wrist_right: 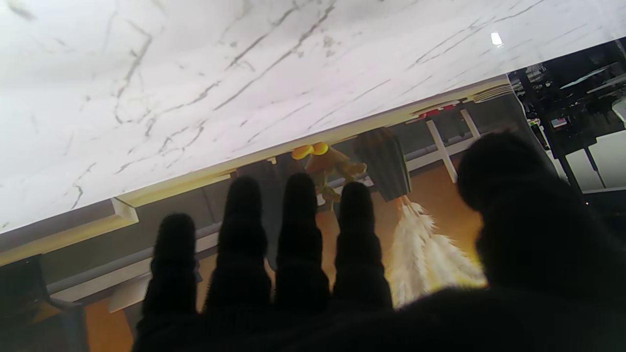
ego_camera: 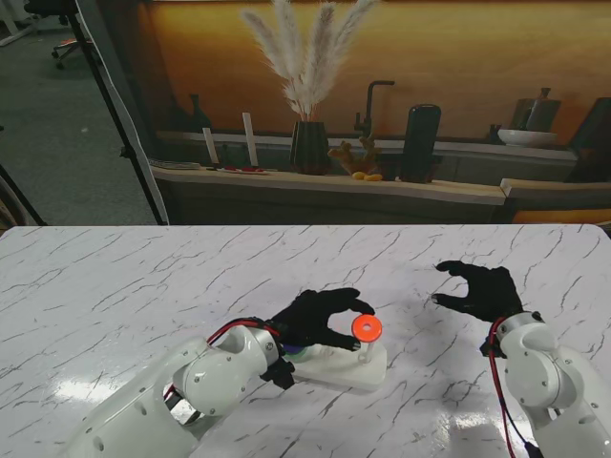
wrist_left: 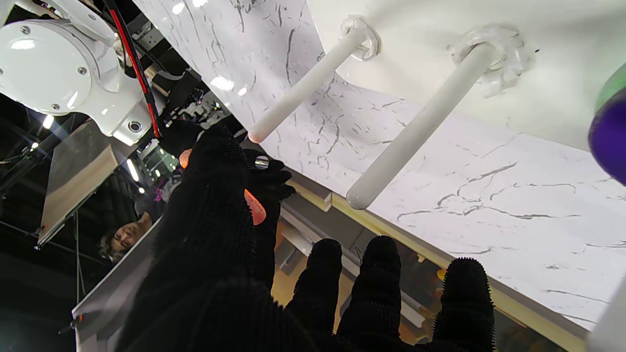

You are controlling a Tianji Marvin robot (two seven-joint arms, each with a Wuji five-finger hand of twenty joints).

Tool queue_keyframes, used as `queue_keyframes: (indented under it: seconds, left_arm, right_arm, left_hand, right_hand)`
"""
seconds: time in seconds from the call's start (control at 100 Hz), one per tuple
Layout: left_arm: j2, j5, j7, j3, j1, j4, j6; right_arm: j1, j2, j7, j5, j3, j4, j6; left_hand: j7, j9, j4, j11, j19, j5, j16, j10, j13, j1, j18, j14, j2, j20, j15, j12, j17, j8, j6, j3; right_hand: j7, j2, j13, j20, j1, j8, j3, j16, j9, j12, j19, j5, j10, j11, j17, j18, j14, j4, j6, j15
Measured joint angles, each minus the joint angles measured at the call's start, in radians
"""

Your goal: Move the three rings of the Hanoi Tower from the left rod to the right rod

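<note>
White marble-patterned table (ego_camera: 143, 286) fills our view, with the white tower base (ego_camera: 339, 367) lying near us. Our left hand (ego_camera: 320, 320) pinches the orange ring (ego_camera: 366, 329) between thumb and fingers, above the right rod (ego_camera: 364, 353). Our right hand (ego_camera: 477, 291) hovers well apart, fingers spread, holding nothing.

We see our left hand (ego_camera: 320, 320) over the white Hanoi Tower base (ego_camera: 346, 367), pinching an orange ring (ego_camera: 366, 329) between thumb and forefinger. The ring sits at the top of the right rod (ego_camera: 364, 354), at three o'clock from the palm. Our right hand (ego_camera: 482, 289) hovers over the marble table (ego_camera: 134, 286) at about two o'clock from the base, well apart, fingers spread and curled, holding nothing.
</note>
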Motion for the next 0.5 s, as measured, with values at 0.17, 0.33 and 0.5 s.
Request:
queue_keyframes:
  seconds: [0.17,0.33,0.5]
  left_arm:
    - [-0.004,-0.002,0.004,0.017,-0.017,0.014,0.001]
    - [-0.009,-0.011,0.007,0.033,-0.032,0.03,0.001]
    - [-0.012,-0.022,0.007,0.049,-0.046,0.048,0.001]
  right_arm:
    - [-0.002,0.0,0.0,-0.001,0.009,0.005,0.0]
    - [-0.003,0.0,0.0,0.0,0.009,0.009,-0.001]
    - [-0.004,0.0,-0.003,0.0,0.011,0.012,-0.001]
  left_hand:
    - [0.0,0.0,0.0,0.0,0.0,0.0,0.0,0.0,0.0,0.0,0.0,0.0,0.0,0.0,0.0,0.0,0.0,0.0,0.0,0.0]
    - [0.0,0.0,0.0,0.0,0.0,0.0,0.0,0.0,0.0,0.0,0.0,0.0,0.0,0.0,0.0,0.0,0.0,0.0,0.0,0.0]
    - [0.0,0.0,0.0,0.0,0.0,0.0,0.0,0.0,0.0,0.0,0.0,0.0,0.0,0.0,0.0,0.0,0.0,0.0,0.0,0.0]
  right_hand:
    - [0.0,0.0,0.0,0.0,0.0,0.0,0.0,0.0,0.0,0.0,0.0,0.0,0.0,0.0,0.0,0.0,0.0,0.0,0.0,0.0]
    - [0.0,0.0,0.0,0.0,0.0,0.0,0.0,0.0,0.0,0.0,0.0,0.0,0.0,0.0,0.0,0.0,0.0,0.0,0.0,0.0]
    - [0.0,0.0,0.0,0.0,0.0,0.0,0.0,0.0,0.0,0.0,0.0,0.0,0.0,0.0,0.001,0.0,0.0,0.0,0.0,0.0]
